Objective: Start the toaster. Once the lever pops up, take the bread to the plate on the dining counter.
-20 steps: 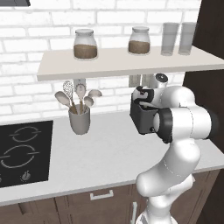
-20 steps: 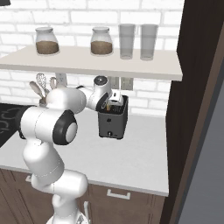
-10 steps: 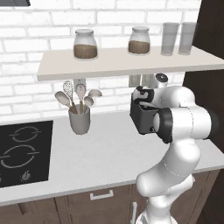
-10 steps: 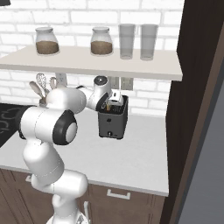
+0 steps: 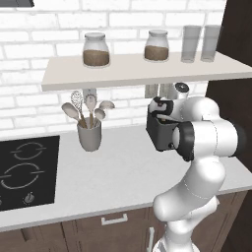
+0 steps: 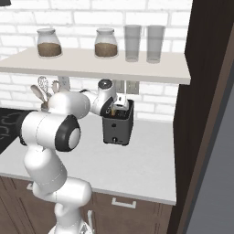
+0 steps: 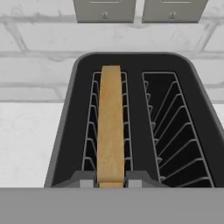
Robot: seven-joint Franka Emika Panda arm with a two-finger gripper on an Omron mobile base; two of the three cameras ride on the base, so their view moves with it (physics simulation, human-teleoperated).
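Observation:
The black toaster stands on the pale worktop against the brick wall. In the hand view I look straight down into it. The bread, a thin brown slice, stands on edge in the left slot of the toaster; the right slot holds nothing. My gripper sits over the near end of that slot, its fingertips pressed on either side of the slice. From the base views the gripper hovers at the toaster's top. The plate and the dining counter are out of view.
A grey utensil holder with spoons stands left of the toaster, and a black hob lies farther left. A shelf with jars and glasses hangs just above the hand. A tall dark cabinet closes off the right side.

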